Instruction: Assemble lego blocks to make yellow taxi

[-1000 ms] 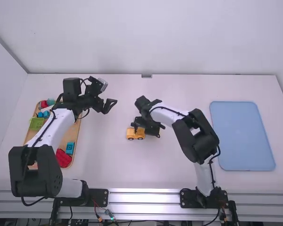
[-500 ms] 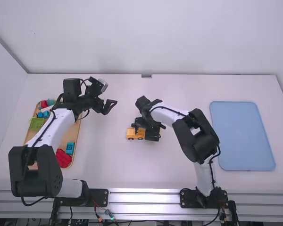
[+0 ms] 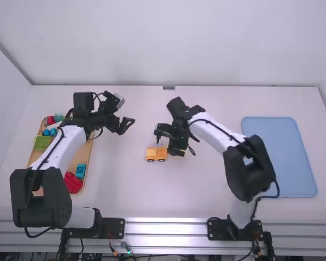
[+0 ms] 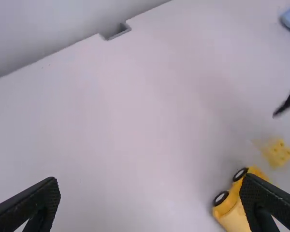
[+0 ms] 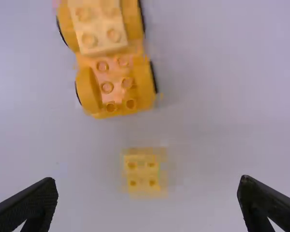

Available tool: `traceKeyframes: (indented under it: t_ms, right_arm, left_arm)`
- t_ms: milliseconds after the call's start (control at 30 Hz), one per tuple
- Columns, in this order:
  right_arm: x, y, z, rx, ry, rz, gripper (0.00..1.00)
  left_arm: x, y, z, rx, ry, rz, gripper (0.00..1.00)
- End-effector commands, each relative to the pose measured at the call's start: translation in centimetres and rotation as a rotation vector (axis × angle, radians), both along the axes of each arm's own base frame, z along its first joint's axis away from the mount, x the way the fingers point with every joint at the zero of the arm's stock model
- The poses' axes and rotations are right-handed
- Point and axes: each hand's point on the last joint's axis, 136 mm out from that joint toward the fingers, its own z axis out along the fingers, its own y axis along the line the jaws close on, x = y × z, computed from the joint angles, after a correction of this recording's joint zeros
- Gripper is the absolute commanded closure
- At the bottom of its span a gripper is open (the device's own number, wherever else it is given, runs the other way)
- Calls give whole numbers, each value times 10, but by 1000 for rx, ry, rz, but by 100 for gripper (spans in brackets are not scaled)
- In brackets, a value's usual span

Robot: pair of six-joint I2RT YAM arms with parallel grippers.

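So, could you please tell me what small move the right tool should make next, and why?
I'd probably lower the right tool and close it on the small block: the tool is open, the block shows between its fingers in the right wrist view, and it sits apart from the car, whose low end has bare studs.

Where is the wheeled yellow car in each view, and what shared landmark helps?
High view: the wheeled yellow car is near the table's middle.
Left wrist view: partly behind one of the left fingers.
Right wrist view: beyond the right fingers, cut by the frame.
Shared landmark: small yellow block, partly hidden in the high view.
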Motion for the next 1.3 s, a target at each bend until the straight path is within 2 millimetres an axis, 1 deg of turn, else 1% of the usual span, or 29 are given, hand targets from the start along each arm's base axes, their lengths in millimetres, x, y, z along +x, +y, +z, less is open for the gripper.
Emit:
traceKeyframes:
  t_ms: [0,33,67,100,167,233,300,400,433,467,567,667,700,800,867,967,1033,1067,1133,1167,1233,1267]
  right_arm:
    - [-16,0,16,207,63,64,1]
    - [-16,-2,16,246,64,65,1]
    - [-14,-6,14,302,66,54,1]
    - [-12,-8,12,329,68,44,1]
    - [-9,-15,4,384,69,15,1]
    - [-8,-19,0,413,66,1,1]
    - [-8,-27,-11,445,55,-18,1]
    - [-12,-31,-23,465,32,-4,1]
    - [-18,-30,-31,487,9,34,1]
    - [-19,-30,-32,490,8,37,1]
    - [-24,-31,-40,542,-20,45,1]
    - [-31,-33,-41,642,-42,52,1]
    - [-31,-33,-41,650,-46,53,1]
    - [-31,-42,-45,681,-82,34,1]
    - [-29,-44,-47,691,-96,31,1]
    - [-22,-41,-51,737,-118,44,0]
    - [-20,-37,-61,776,-93,53,2]
    - [-20,-37,-61,776,-93,53,2]
    - [-17,-36,-70,791,-68,49,3]
    - [-14,-36,-74,795,-59,48,6]
    - [-12,-34,-77,803,-48,48,6]
    - [-10,-33,-78,813,-34,49,9]
  left_arm:
    - [-17,-19,-1,22,-117,-227,1]
    - [-20,-23,-2,13,-134,-266,1]
    - [-28,-31,-8,1,-172,-350,1]
    - [-33,-36,-11,-13,-189,-393,1]
    - [-43,-47,-19,-47,-229,-489,1]
    - [-49,-54,-25,-69,-249,-543,1]
    - [-56,-60,-36,-108,-276,-611,1]
    - [-60,-65,-51,-157,-257,-644,1]
    - [-61,-70,-65,-181,-240,-665,1]
    - [-61,-70,-66,-183,-239,-667,1]
    - [-67,-79,-86,-220,-237,-717,1]
    - [-77,-88,-101,-209,-260,-787,1]
    - [-77,-88,-101,-208,-260,-788,1]
    - [-80,-92,-102,-214,-245,-795,1]
    - [-81,-92,-103,-216,-239,-795,1]
    - [-85,-92,-106,-221,-227,-794,1]
    - [-90,-92,-110,-226,-217,-791,1]
    - [-90,-92,-110,-226,-217,-791,1]
    - [-96,-93,-114,-227,-214,-794,1]
    - [-99,-93,-117,-226,-217,-795,1]
    - [-101,-93,-119,-224,-222,-796,1]
    - [-103,-93,-122,-220,-229,-796,1]
